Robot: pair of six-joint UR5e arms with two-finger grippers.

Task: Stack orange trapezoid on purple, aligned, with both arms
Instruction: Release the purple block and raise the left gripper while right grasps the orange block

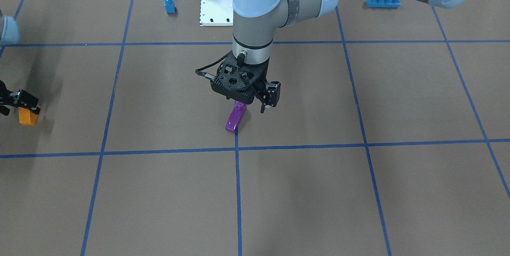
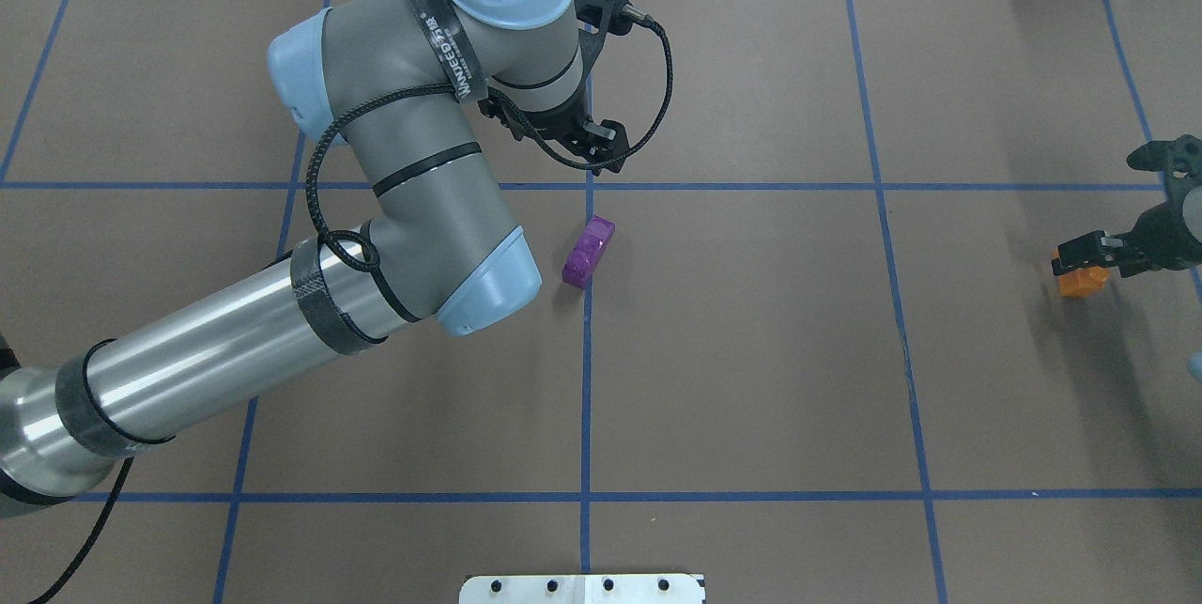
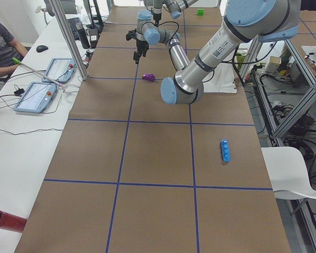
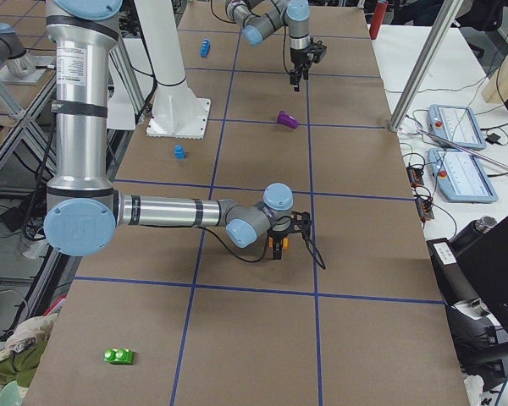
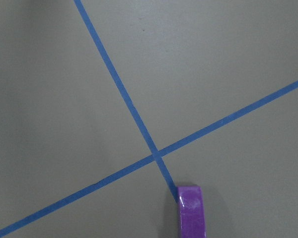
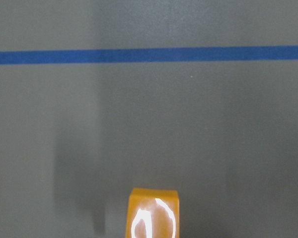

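One orange trapezoid (image 2: 1080, 283), purple (image 2: 588, 252) well apart

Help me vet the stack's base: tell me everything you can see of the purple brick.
The purple brick is small, elongated and made of glossy plastic that catches the light. It lies on the brown table, skewed to the grid, at a blue tape line a little way from a crossing. Only the table touches it: the left gripper hangs above it, clearly apart. Its stud and any marks are too small to make out.

small blue brick (image 1: 169, 4), long blue brick (image 1: 383, 0), green brick (image 4: 118, 356)
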